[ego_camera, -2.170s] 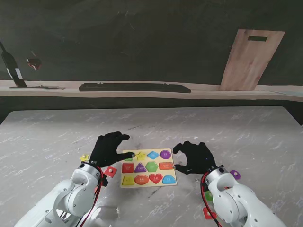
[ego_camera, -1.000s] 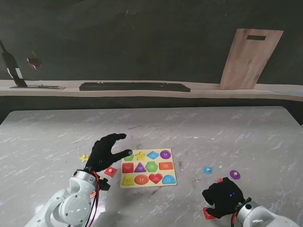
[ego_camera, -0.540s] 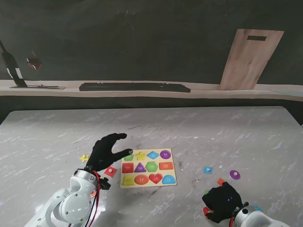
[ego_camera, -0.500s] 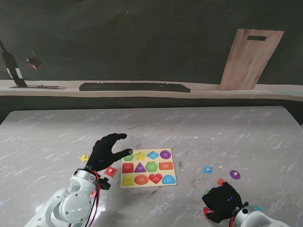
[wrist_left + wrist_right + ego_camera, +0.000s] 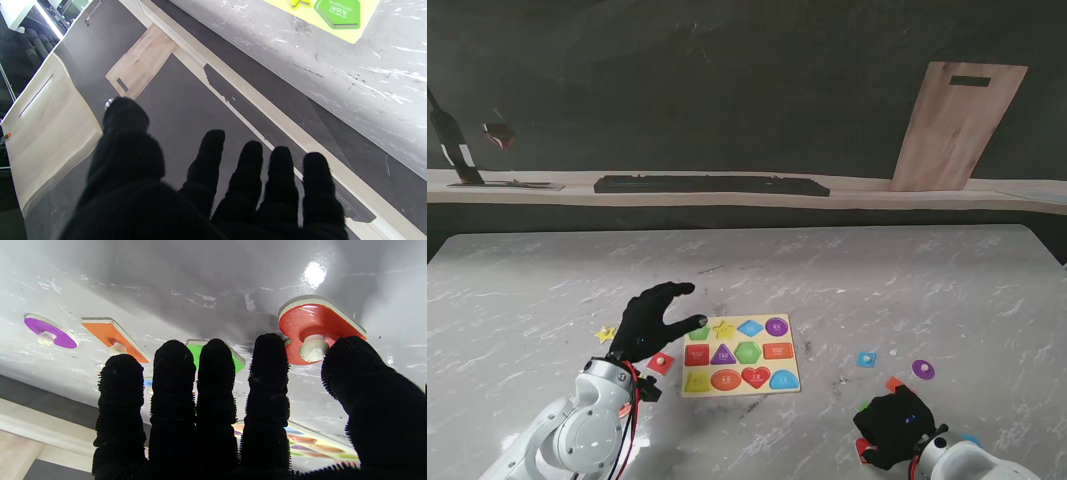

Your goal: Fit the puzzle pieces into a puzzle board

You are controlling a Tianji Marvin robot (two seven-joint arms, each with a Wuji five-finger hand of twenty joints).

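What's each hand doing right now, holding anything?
Left hand: open, fingers spread, holding nothing, beside the puzzle board.
Right hand: over the red heart piece, thumb at its knob; grasp cannot be told.

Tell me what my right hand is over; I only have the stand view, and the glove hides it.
Observer: In the right wrist view, the right hand reaches over a red piece with a white knob.
Operator: Is the knob gripped?
Observer: Cannot be told. The thumb and index finger sit on either side of it and have partly closed.
Operator: Anything hidden behind the fingers?
Observer: A green piece shows between the middle fingers.
Operator: Is the left hand holding anything?
Observer: No. In the left wrist view, the left hand is spread and empty.
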